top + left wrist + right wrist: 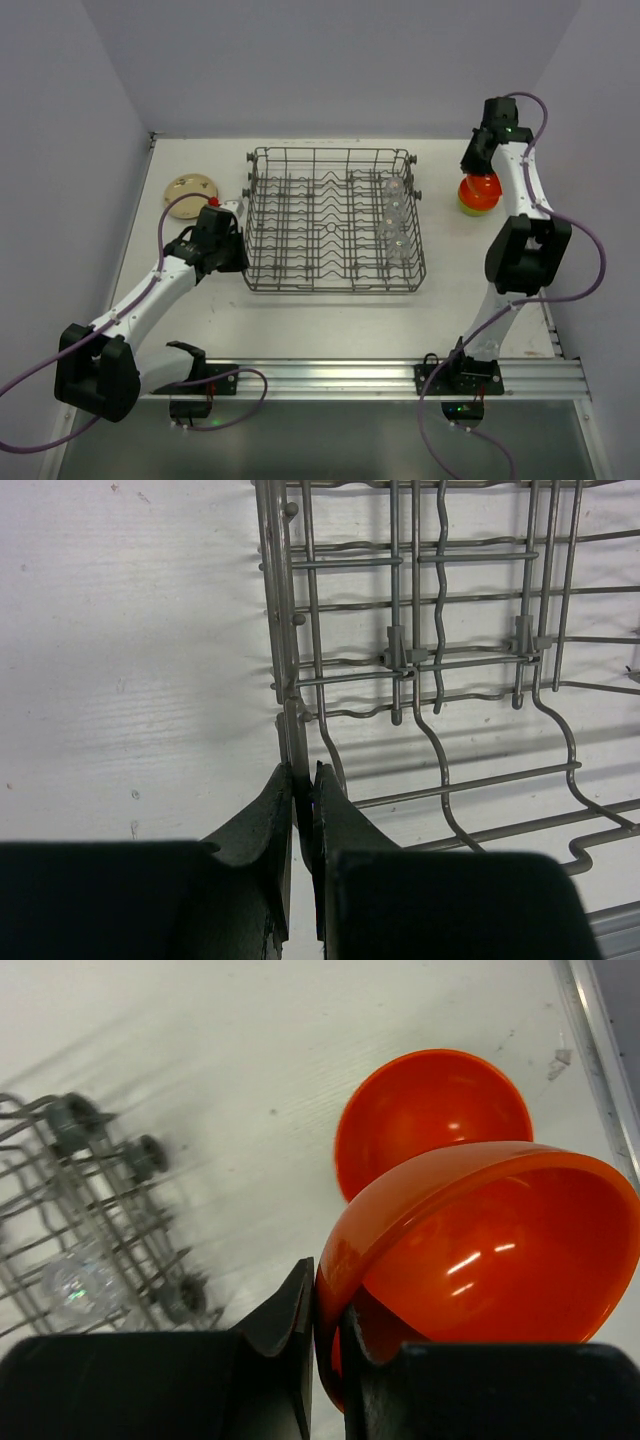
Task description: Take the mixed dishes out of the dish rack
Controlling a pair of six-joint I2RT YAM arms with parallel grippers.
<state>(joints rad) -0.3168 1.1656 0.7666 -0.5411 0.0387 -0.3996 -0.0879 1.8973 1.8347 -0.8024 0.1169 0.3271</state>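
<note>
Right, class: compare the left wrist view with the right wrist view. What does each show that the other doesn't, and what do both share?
Left wrist only: the left gripper pinching a side wire of the dish rack. Right wrist only: the right gripper clamped on the rim of an orange bowl, a second orange bowl beyond it, and a clear glass in the rack. Both: the rack and the white table.

No readable text, label, brand, number or sign in any view — nothing printed on dish rack (335, 222) or orange bowl (480, 1250).
</note>
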